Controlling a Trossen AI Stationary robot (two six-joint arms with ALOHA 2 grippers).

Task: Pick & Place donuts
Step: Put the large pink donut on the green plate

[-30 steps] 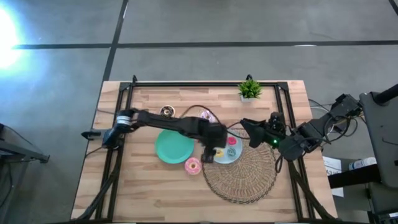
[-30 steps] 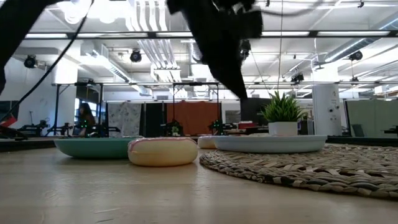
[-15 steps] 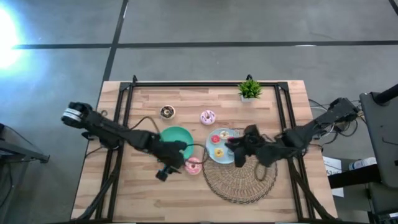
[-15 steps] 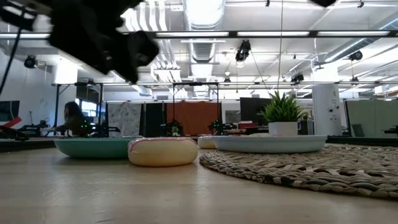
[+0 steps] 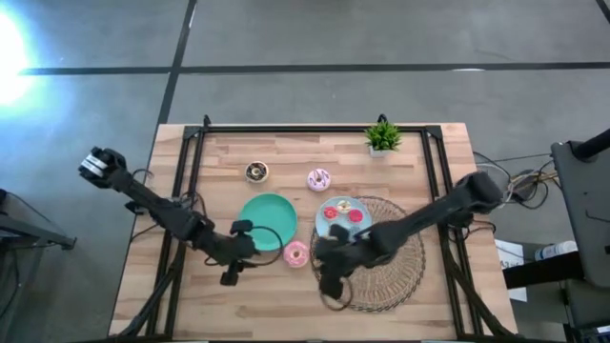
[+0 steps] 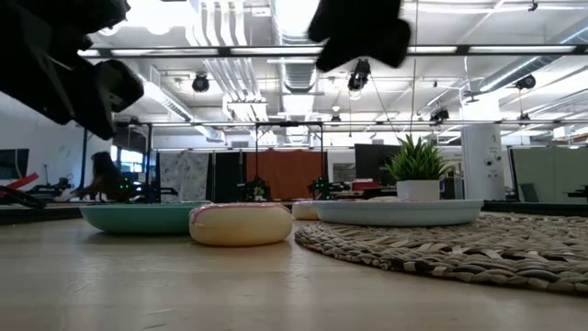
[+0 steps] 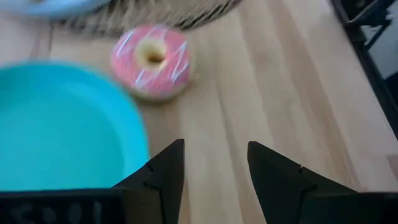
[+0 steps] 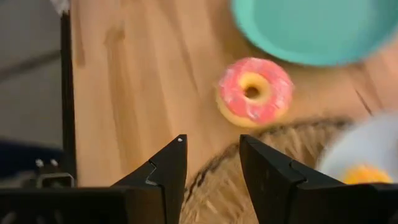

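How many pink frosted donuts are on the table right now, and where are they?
2. One pink donut lies on the bare wood between the green plate and the woven mat. The other pink donut sits farther back, right of the brown donut. None seems hidden.

Wooden tabletop [image 5: 219, 314] with a dark frame at its edges. Directly on it: a green plate [image 5: 268, 221] just beside the left pincer [image 5: 232, 269]; a pink-frosted donut [image 5: 295, 253] between the left pincer and the right pincer [image 5: 327, 276]; a woven mat [image 5: 396, 276] under the right pincer. Well beyond both pincers lie a dark brown donut [image 5: 255, 171], a second pink donut [image 5: 318, 178] and a potted plant [image 5: 383, 137].
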